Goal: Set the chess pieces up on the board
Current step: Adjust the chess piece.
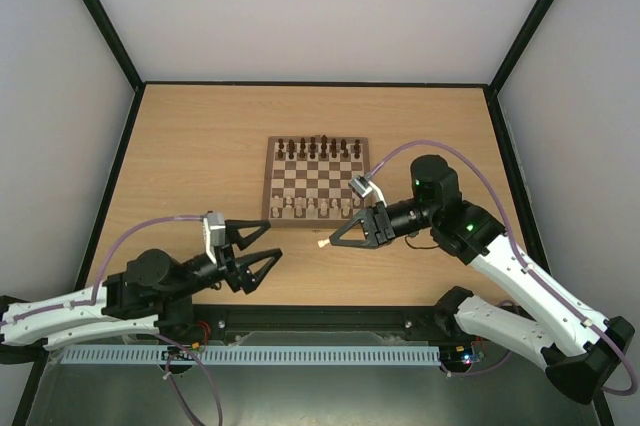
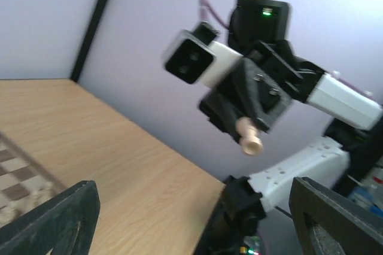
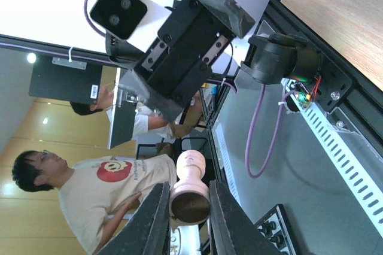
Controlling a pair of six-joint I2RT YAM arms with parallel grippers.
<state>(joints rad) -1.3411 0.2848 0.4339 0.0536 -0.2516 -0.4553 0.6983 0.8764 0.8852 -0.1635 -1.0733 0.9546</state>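
The chessboard (image 1: 317, 157) lies mid-table with dark pieces on its far rows and several pale chess pieces (image 1: 318, 208) on its near rows. My right gripper (image 1: 331, 239) is shut on one pale piece (image 1: 322, 242), held sideways above the table just off the board's near edge. The right wrist view shows that piece (image 3: 190, 190) clamped by its base between the fingers. It also shows in the left wrist view (image 2: 249, 137). My left gripper (image 1: 268, 244) is open and empty, at the near left, off the table surface. A board corner shows in the left wrist view (image 2: 18, 178).
A black frame rail (image 1: 330, 321) runs along the table's near edge. Black posts and pale walls bound the table on three sides. The left arm's camera and fingers (image 3: 179, 39) face my right gripper.
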